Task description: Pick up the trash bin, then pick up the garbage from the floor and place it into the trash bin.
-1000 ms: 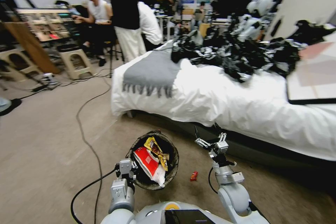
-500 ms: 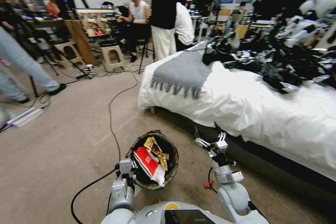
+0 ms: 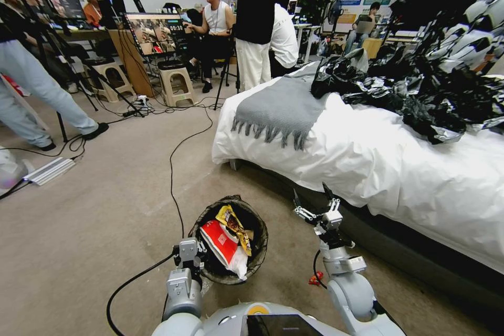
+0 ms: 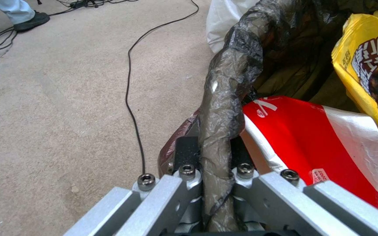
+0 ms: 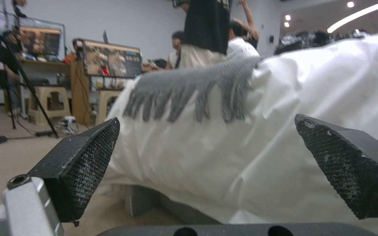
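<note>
head view: whole scene has slid right since a second ago, so our base is turning, with the trash bin [image 3: 229,239] carried along and a red scrap [image 3: 315,278] beside our right arm; left wrist: left end effector [image 4: 214,183] clenched on the bin rim; right wrist: right end effector [image 5: 206,164] released, empty, facing the bed [image 5: 259,131].

Trash bin [image 3: 231,268] left of bed [image 3: 367,168]; wrappers [image 3: 223,241] inside it.

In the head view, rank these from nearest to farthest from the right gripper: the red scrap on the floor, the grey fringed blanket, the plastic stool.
1. Red scrap, on the floor below the open right gripper.
2. Grey fringed blanket, draped over the bed's corner.
3. Plastic stool, across the room by the desks.
</note>
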